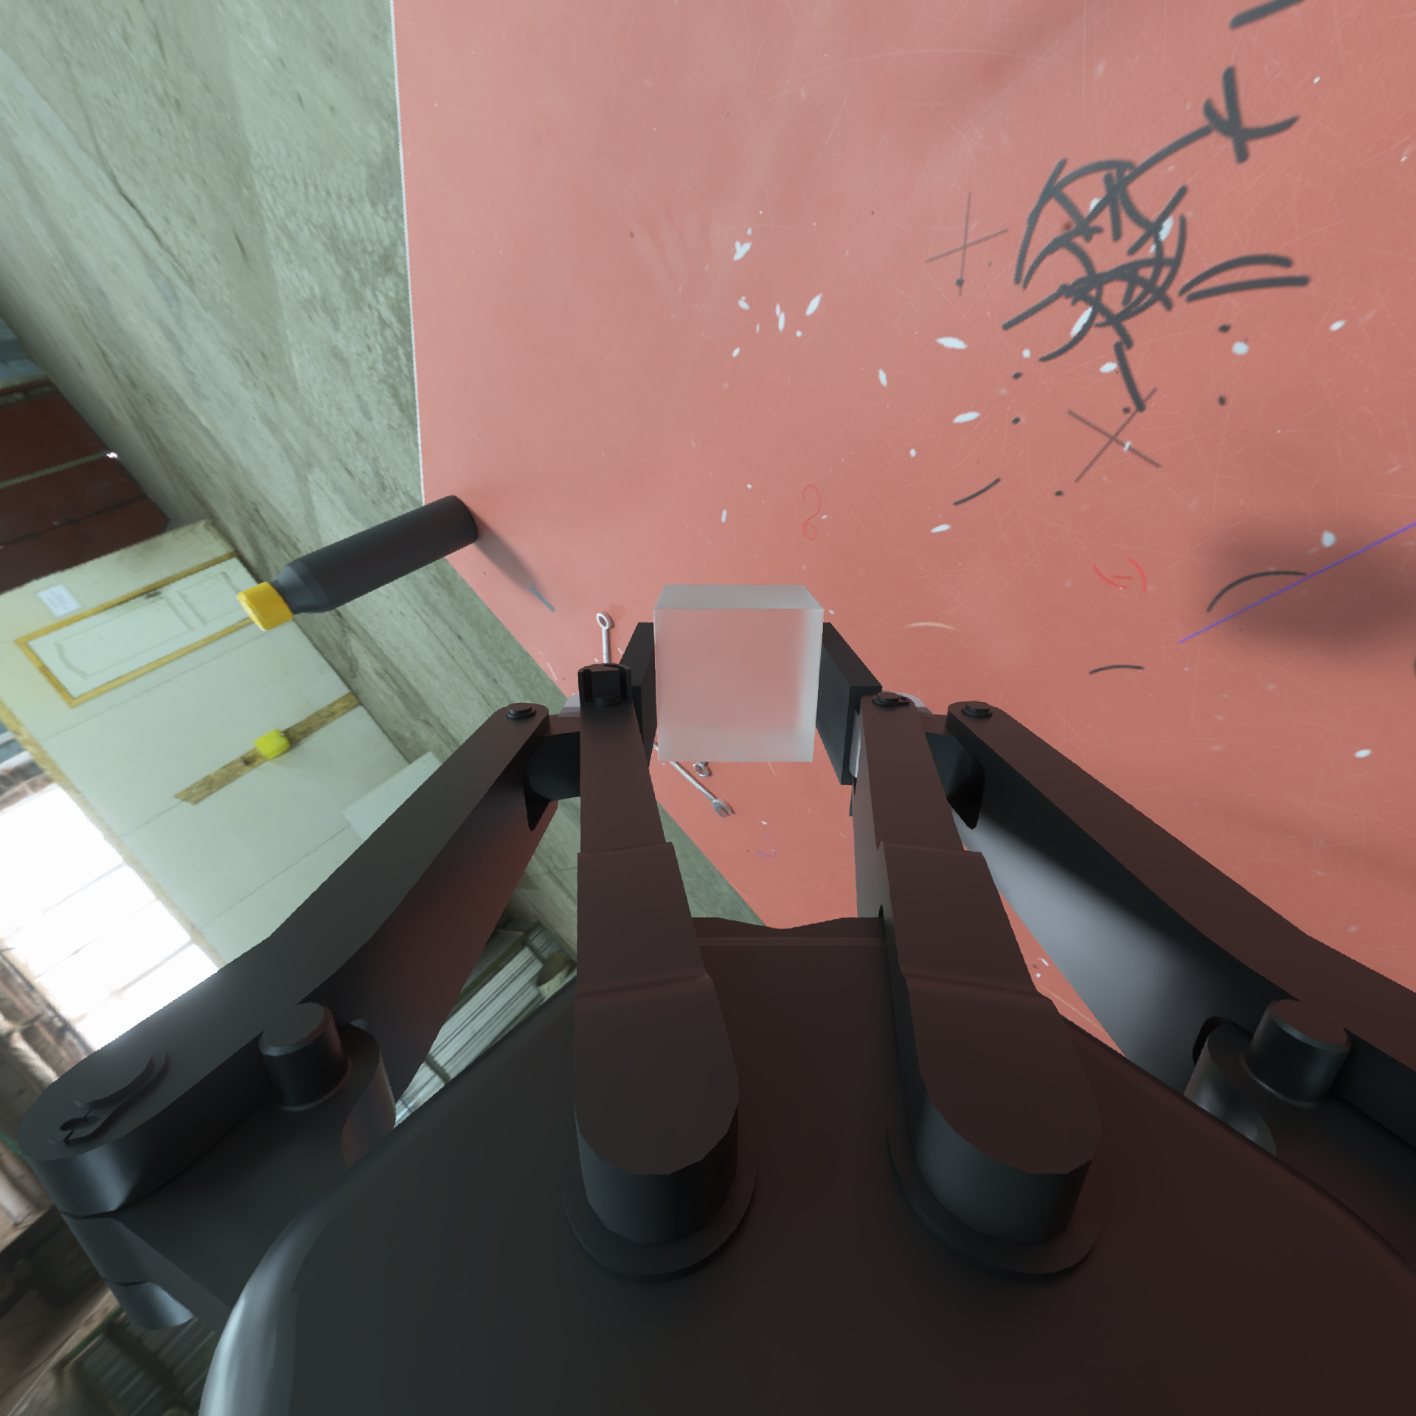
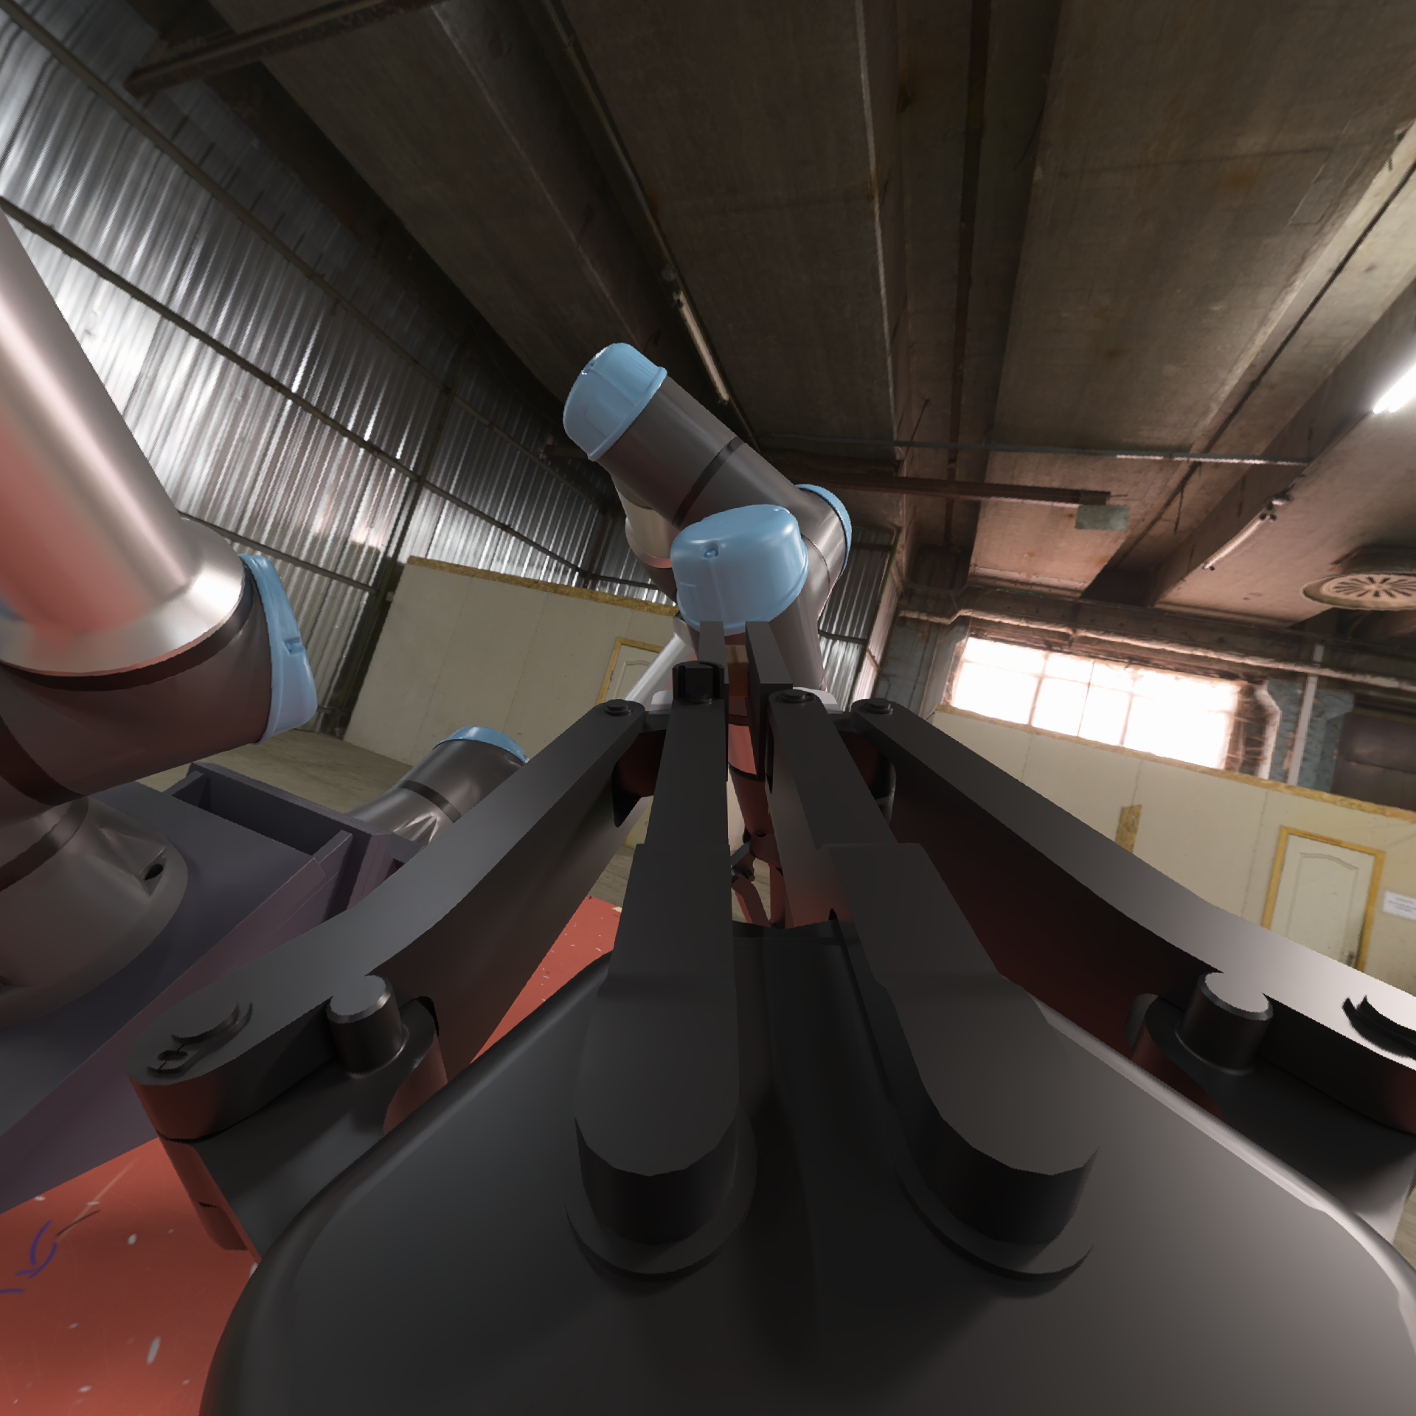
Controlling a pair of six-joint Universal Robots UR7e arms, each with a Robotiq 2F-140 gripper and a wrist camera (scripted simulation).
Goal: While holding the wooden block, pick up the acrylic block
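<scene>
The acrylic block point(image 1: 734, 674) is a frosted, see-through cube. My left gripper point(image 1: 737, 682) is shut on it, one black finger pad point(image 1: 839, 693) on each side. It hangs over the salmon-pink table point(image 1: 843, 383), near the table's left edge. My right gripper point(image 2: 734, 651) points up and away from the table. Its fingers point(image 2: 709, 659) stand almost together with only a thin gap, and nothing shows between them. No wooden block shows in either view.
A black tool with a yellow end point(image 1: 368, 559) sticks out past the table's edge. A small metal eye hook point(image 1: 605, 632) and a tiny wrench point(image 1: 709, 789) lie by the block. Black scribbles point(image 1: 1111, 260) mark the table. The other arm's blue-capped joints point(image 2: 728, 536) rise ahead of the right gripper.
</scene>
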